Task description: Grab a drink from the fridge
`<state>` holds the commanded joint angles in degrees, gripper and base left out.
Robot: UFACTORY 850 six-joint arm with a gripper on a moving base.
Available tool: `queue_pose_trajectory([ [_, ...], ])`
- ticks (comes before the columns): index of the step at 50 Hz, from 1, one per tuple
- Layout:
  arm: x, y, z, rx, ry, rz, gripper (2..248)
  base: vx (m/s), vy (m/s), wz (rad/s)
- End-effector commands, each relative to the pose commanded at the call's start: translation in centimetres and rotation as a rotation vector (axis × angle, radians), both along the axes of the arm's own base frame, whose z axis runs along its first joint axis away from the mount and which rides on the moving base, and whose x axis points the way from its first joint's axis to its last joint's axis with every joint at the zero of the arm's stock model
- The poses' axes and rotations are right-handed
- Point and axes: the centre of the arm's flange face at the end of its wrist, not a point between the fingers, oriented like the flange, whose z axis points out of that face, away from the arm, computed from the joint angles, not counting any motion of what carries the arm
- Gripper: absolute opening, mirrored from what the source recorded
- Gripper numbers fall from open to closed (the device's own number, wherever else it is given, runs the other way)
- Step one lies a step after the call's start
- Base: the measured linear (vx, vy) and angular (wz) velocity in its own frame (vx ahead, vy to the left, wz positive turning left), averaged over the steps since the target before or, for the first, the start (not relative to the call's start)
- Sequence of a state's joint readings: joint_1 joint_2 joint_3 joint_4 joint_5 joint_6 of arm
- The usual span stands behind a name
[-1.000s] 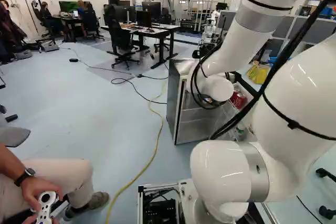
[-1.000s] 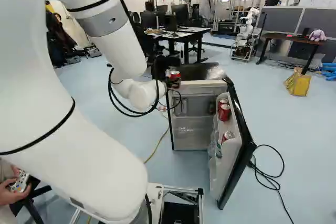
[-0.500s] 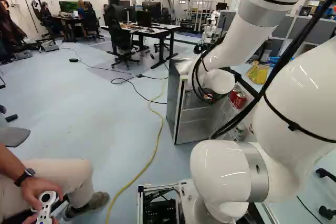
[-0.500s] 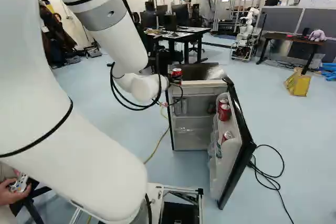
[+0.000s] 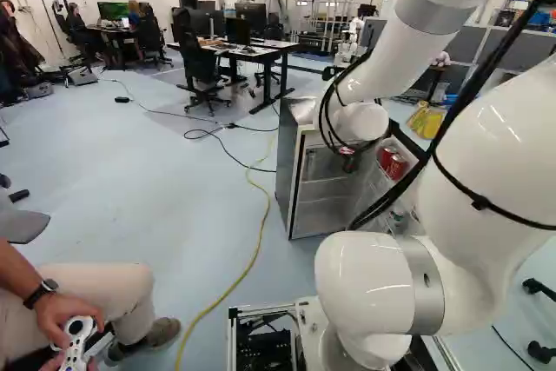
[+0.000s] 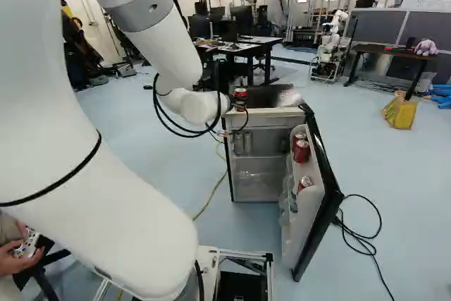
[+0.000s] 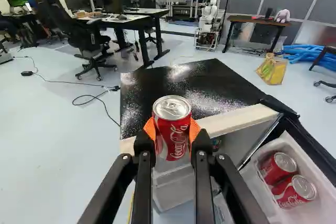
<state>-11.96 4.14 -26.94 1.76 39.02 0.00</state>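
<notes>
Clasping one red drink can from two sides, the gripper is listed with its jaws closed onto that item, an orange pad being pressed to its flank. The can is held upright, its silver lid uppermost, at the front of the fridge, whose black top is spread ahead of the jaws and bordered by a pale front edge. Below the jaws, the fridge's interior is exposed. To the jaws' right, the opened door is fitted with a pale rack, in which two further red cans are stored side by side. Well apart from the jaws, beyond the fridge and to its right, a yellow bag is found on the floor; farther ahead, another robot is stationed beside a brown-topped table.
</notes>
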Motion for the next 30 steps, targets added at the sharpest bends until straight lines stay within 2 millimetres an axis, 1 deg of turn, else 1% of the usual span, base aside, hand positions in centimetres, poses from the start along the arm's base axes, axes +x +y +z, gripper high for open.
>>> queue_pose_trajectory([
  [30,4.4,-1.9,0.2,0.0,-0.002,-0.021,81,0.0,0.0,0.0],
])
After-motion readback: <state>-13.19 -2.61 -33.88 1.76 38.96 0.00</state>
